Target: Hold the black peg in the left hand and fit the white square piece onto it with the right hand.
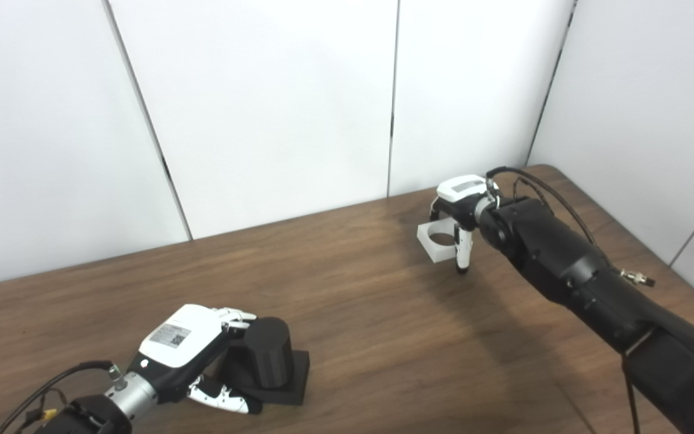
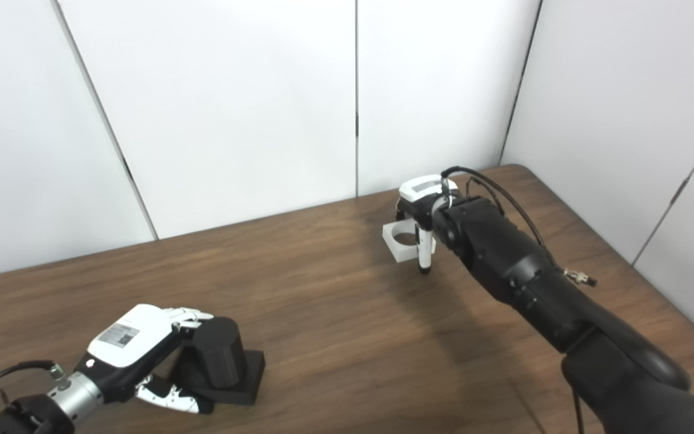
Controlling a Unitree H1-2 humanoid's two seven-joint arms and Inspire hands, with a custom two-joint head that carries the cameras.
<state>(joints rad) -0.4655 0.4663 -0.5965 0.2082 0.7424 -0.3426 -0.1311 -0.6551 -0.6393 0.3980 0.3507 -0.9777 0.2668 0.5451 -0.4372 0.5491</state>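
At table's far right, right hand point(image 1: 458, 208) arched over white square piece point(image 1: 437, 241), grip seemingly loose and liable to slip; near left, left hand point(image 1: 193, 352) wrapped round black peg point(image 1: 268, 352), well apart.

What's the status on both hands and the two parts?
Left hand wrapped round black peg, base on the table. Right hand over white square piece, fingers down around it, grip unconfirmed. Nothing between the parts.
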